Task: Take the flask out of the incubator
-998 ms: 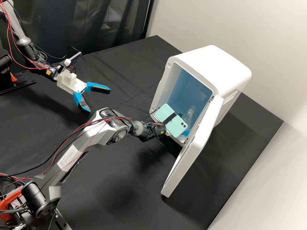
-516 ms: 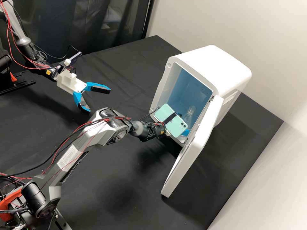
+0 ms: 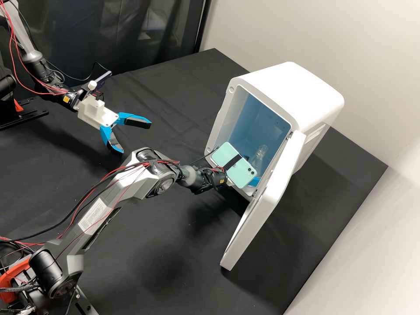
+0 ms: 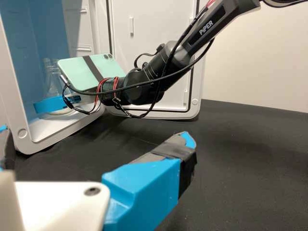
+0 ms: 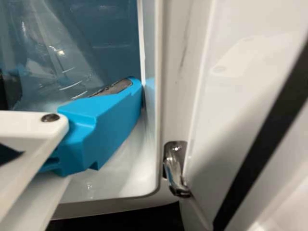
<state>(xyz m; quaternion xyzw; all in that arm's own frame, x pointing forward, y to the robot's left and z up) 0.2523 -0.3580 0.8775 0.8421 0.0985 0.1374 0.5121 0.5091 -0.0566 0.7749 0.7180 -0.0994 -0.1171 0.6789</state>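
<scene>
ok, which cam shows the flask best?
Right wrist view: the flask is close up, its clear glass wall and markings plain, though cropped. High view catches its neck inside the incubator, above a mint phone. Left wrist view: a sliver behind that phone.

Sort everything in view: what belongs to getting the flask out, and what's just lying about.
Belongs: flask, inside the incubator; its open door; right pincer, inside beside the flask.
Just there: left pincer, open above the bench; mint phone on the right wrist; dark curtain.
</scene>
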